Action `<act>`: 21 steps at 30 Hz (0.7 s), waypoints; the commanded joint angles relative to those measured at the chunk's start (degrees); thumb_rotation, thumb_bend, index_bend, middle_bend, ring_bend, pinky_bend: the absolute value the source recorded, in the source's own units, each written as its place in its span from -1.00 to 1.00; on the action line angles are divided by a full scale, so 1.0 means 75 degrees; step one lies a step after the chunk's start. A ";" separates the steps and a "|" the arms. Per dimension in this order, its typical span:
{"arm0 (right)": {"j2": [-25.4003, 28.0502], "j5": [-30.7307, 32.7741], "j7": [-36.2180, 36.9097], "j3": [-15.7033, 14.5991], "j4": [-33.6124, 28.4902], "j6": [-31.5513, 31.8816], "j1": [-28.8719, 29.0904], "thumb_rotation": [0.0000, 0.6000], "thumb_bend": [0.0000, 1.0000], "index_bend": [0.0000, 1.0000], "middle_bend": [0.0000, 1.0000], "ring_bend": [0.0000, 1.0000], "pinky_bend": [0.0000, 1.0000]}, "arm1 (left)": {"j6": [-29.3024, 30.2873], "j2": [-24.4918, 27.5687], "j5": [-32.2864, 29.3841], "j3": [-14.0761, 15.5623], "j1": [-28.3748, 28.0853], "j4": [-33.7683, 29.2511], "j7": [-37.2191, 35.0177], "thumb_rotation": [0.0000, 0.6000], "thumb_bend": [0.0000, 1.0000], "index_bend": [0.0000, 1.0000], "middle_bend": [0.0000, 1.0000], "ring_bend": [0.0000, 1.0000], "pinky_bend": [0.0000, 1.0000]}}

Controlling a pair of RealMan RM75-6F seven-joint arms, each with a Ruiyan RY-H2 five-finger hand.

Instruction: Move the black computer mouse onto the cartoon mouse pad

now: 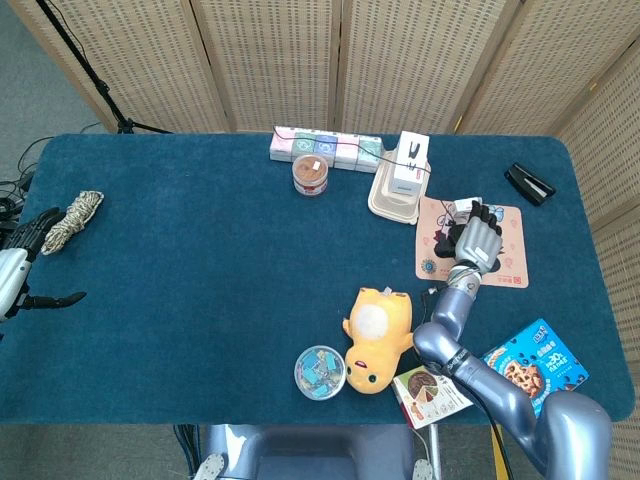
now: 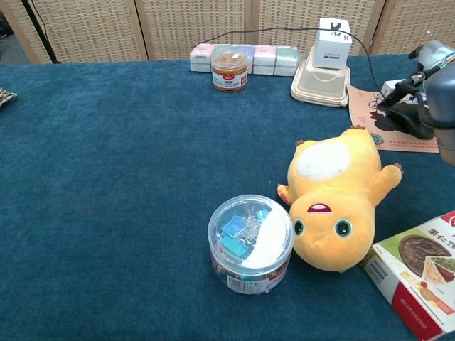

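The black computer mouse [image 1: 448, 240] [image 2: 410, 119] lies on the cartoon mouse pad [image 1: 507, 272] [image 2: 368, 106] at the right of the table. My right hand [image 1: 477, 238] [image 2: 439, 89] hovers just above and to the right of the mouse with its fingers spread, holding nothing. In the head view the hand hides part of the mouse. A small white item [image 1: 464, 208] sits at the pad's far edge. My left hand [image 1: 18, 268] stays at the far left edge of the table, fingers apart and empty.
A yellow plush toy [image 1: 378, 335] [image 2: 334, 195] lies in front of the pad. Beside it stand a clear tub of clips [image 2: 250, 243] and two snack boxes [image 1: 430, 392] [image 1: 536, 360]. A white box on a beige container [image 1: 400, 185], a jar [image 1: 311, 175], a black stapler [image 1: 528, 182] and a rope coil [image 1: 72, 220] stand further off.
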 commanded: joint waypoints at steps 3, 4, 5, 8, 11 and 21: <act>0.1555 -0.1272 0.0470 -0.0856 -0.2999 0.0518 -0.1209 1.00 -1.00 -0.86 -0.91 -1.00 -0.95 | 0.0111 -0.0019 0.0035 0.0040 0.0059 -0.0108 0.0223 1.00 -1.00 -1.00 -1.00 -1.00 -1.00; 0.1829 -0.1562 0.0609 -0.1024 -0.3372 0.0488 -0.1396 1.00 -1.00 -0.86 -0.91 -1.00 -0.95 | 0.0148 -0.0026 0.0046 0.0057 0.0084 -0.0138 0.0302 1.00 -1.00 -1.00 -1.00 -1.00 -1.00; 0.2109 -0.1859 0.0791 -0.1198 -0.3724 0.0448 -0.1600 1.00 -1.00 -0.85 -0.92 -1.00 -0.96 | 0.0195 -0.0033 0.0054 0.0070 0.0112 -0.0172 0.0379 1.00 -1.00 -1.00 -1.00 -1.00 -1.00; 0.2736 -0.2585 0.1286 -0.1584 -0.4421 0.0449 -0.2062 1.00 -1.00 -0.84 -0.94 -1.00 -1.00 | 0.0341 -0.0052 0.0073 0.0105 0.0200 -0.0256 0.0607 1.00 -1.00 -1.00 -1.00 -1.00 -1.00; 0.3290 -0.3353 0.1865 -0.1993 -0.4869 0.0406 -0.2474 1.00 -1.00 -0.87 -0.99 -1.00 -1.00 | 0.0562 -0.0075 0.0104 0.0141 0.0326 -0.0347 0.0865 1.00 -1.00 -1.00 -1.00 -1.00 -1.00; 0.4835 -0.6729 0.3384 -0.4222 -0.3827 0.1182 -0.4005 1.00 -1.00 -1.00 -1.00 -1.00 -1.00 | 0.1773 -0.0476 -0.0019 0.0452 0.1295 -0.0496 0.2016 1.00 -1.00 -1.00 -1.00 -1.00 -1.00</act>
